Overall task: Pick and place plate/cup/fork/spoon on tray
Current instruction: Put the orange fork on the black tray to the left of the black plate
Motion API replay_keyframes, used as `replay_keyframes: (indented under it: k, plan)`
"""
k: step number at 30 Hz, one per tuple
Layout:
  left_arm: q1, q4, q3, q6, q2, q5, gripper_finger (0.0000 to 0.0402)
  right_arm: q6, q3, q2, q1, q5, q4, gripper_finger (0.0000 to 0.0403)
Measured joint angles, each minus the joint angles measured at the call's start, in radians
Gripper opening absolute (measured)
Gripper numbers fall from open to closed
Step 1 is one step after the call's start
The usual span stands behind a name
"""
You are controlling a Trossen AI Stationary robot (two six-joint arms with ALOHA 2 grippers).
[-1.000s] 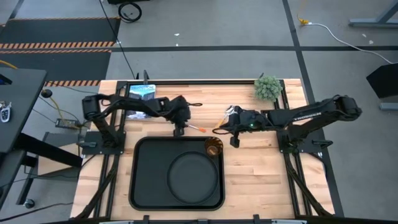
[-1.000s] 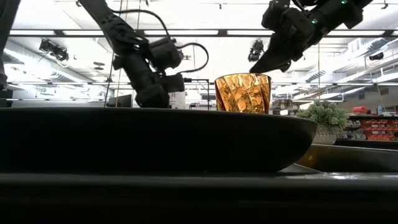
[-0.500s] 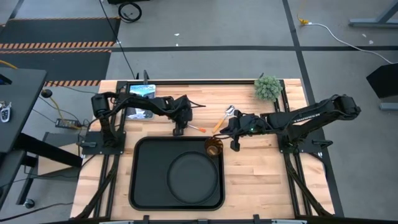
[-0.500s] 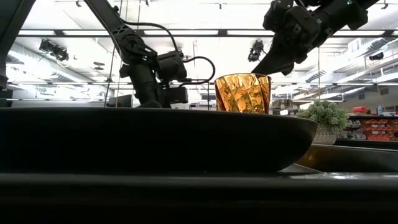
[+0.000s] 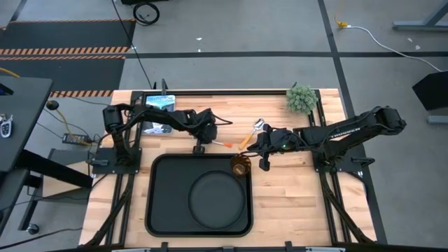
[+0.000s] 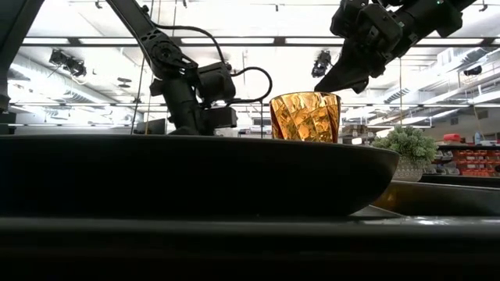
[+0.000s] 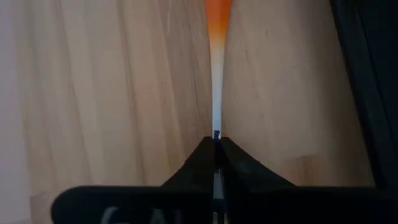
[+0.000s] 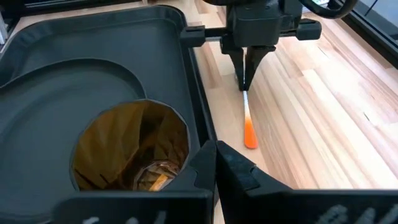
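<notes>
The black tray (image 5: 157,203) holds the round black plate (image 5: 213,198) and the amber cup (image 5: 240,165) in its far right corner. Just beyond the tray's far rim the fork (image 5: 222,144) lies flat on the wooden table, red-orange handle toward the right. My left gripper (image 5: 199,147) stands over the fork's metal end, shut on it. My right gripper (image 5: 255,145) is shut, up in the air above the cup (image 8: 130,149). The spoon (image 5: 250,134) shows at it, with the silver bowl toward the far edge and the yellow-orange handle toward the tray. My left gripper pinches the fork's silver metal end (image 7: 216,118) between its two fingers (image 8: 244,74), which point down from above. The fork lies on the table and runs away from the fingers, handle end (image 8: 250,138) free. My right gripper is shut and empty; the spoon lies beside it in the high view and is on the table. The gripper does not touch the spoon, and the right wrist view does not show the spoon.
A small potted plant (image 5: 302,98) stands at the table's far right. A blue-and-white object (image 5: 159,103) lies at the far left behind the left arm. Bare wood lies right of the tray.
My left gripper has come down a little over the fork's metal end and shut on it; the fork has stayed on the table. My right gripper has shifted slightly toward the table's left without the spoon, ending over the cup.
</notes>
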Motion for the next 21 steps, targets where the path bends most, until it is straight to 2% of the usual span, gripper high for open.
replay_keyframes:
  k: [4, 9, 14, 18, 21]
  plan:
    - [-0.001, -0.011, -0.004, 0.000, -0.036, -0.019, 0.0015, 0.003, 0.000, 0.000, 0.000, -0.001, -0.001, 0.0014]
    - [0.006, -0.089, -0.005, 0.003, -0.152, -0.103, 0.0014, 0.003, 0.000, 0.000, 0.003, -0.010, -0.001, 0.0014]
    - [0.013, -0.189, -0.006, -0.001, -0.271, -0.087, 0.0014, -0.002, 0.001, 0.000, 0.006, -0.011, 0.010, 0.0014]
    - [-0.010, -0.304, -0.005, 0.102, -0.364, -0.006, 0.0014, -0.001, 0.001, -0.001, 0.007, -0.013, -0.009, 0.0014]
    - [-0.059, -0.414, -0.005, 0.253, -0.416, 0.002, 0.0014, 0.020, 0.001, -0.006, 0.014, -0.018, -0.034, 0.0014]
